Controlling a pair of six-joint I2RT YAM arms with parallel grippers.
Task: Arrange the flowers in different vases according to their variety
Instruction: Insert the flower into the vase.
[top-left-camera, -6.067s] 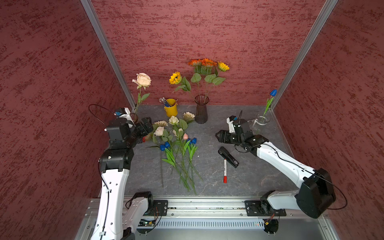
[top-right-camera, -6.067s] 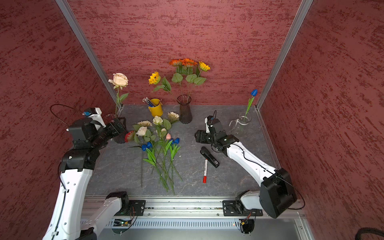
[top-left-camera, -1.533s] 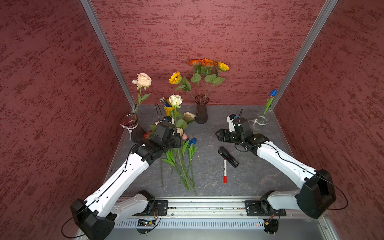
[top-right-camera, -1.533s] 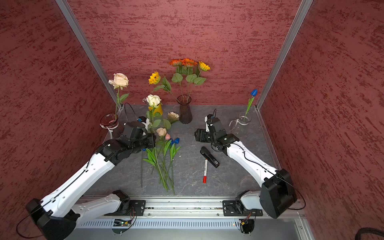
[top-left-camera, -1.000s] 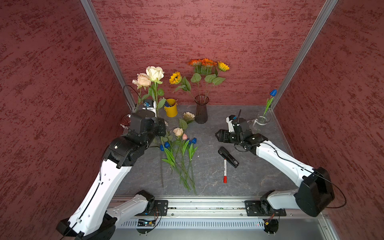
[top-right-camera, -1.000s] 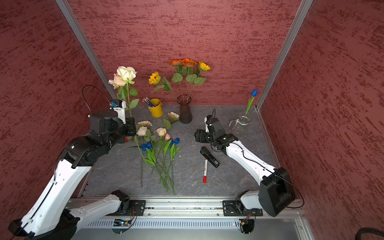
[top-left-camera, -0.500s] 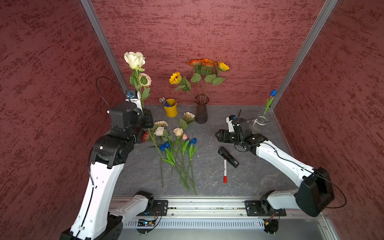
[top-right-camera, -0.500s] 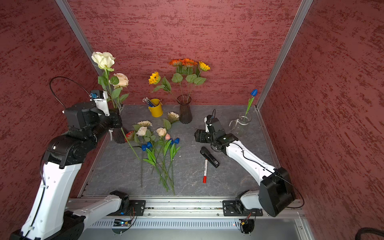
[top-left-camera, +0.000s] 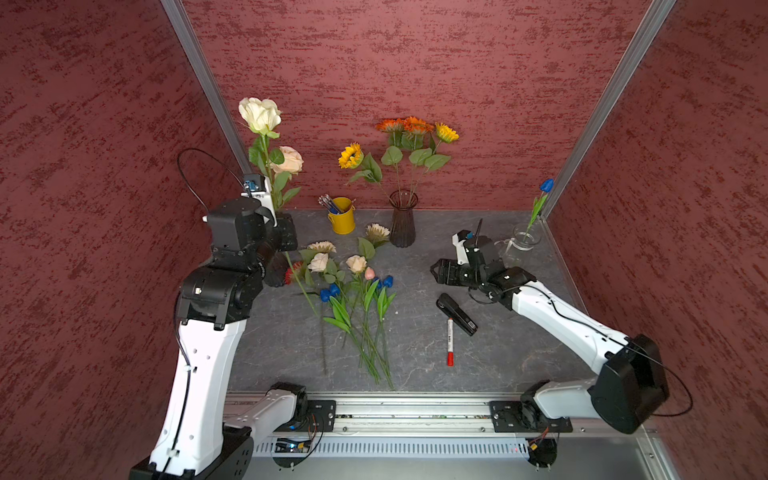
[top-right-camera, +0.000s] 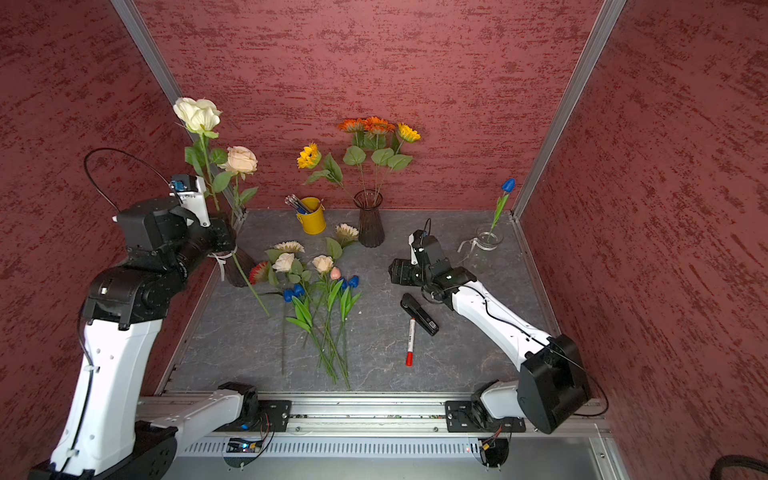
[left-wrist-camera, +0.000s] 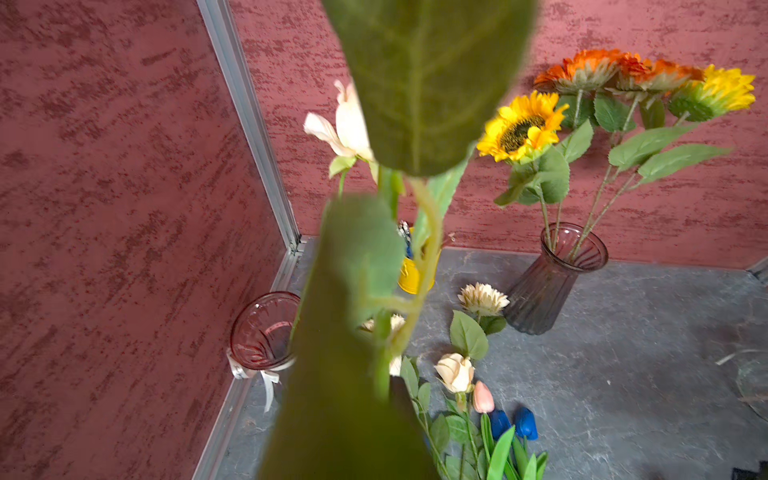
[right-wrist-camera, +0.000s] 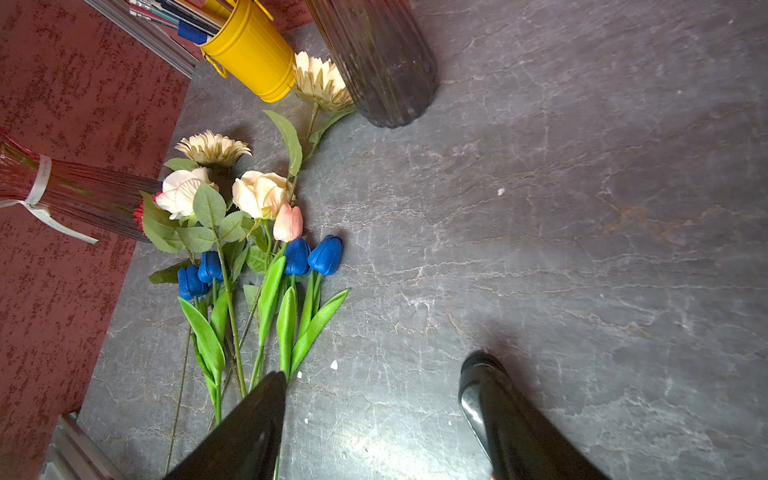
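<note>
My left gripper (top-left-camera: 286, 232) is shut on the stem of a cream rose (top-left-camera: 259, 114), held upright in the back left corner; its stem end hangs free over the table (top-right-camera: 266, 311). Just below stands the dark flared vase (top-right-camera: 239, 270) with a white ribbon, holding a peach rose (top-right-camera: 241, 160). In the left wrist view blurred leaves hide the jaws; the flared vase (left-wrist-camera: 264, 332) shows beside them. The ribbed vase (top-left-camera: 402, 224) holds orange and yellow sunflowers. The small clear vase (top-left-camera: 524, 241) holds one blue tulip. Several flowers (top-left-camera: 353, 291) lie on the table. My right gripper (right-wrist-camera: 374, 374) hovers open and empty.
A yellow pen cup (top-left-camera: 343, 214) stands at the back between the two dark vases. A black stapler-like object (top-left-camera: 456, 313) and a red marker (top-left-camera: 450, 340) lie in front of my right gripper (top-left-camera: 436, 272). Red walls close in three sides.
My left arm has lifted the cream rose off the pile and swung it back and left to the corner above the flared vase. The right arm has not moved.
</note>
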